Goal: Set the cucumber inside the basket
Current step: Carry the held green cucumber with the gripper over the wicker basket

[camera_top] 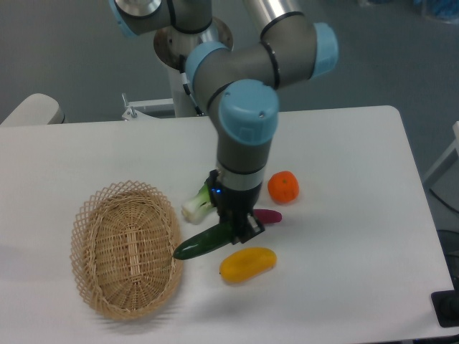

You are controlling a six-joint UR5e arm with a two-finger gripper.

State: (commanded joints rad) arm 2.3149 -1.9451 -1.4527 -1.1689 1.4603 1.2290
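Note:
The cucumber (202, 243) is slim, dark green and glossy. It hangs tilted, its left tip close to the basket's right rim. My gripper (237, 231) is shut on the cucumber's right end; it is lifted well clear of the table. The basket (126, 248) is an oval tan wicker one at the table's left front, and it holds nothing. The gripper stands to the right of the basket.
A yellow mango (247, 264) lies just below the gripper. An orange (283, 187) and a purple eggplant piece (269, 216) sit to its right. A light green leafy vegetable (196, 206) lies behind the cucumber. The table's front edge is near.

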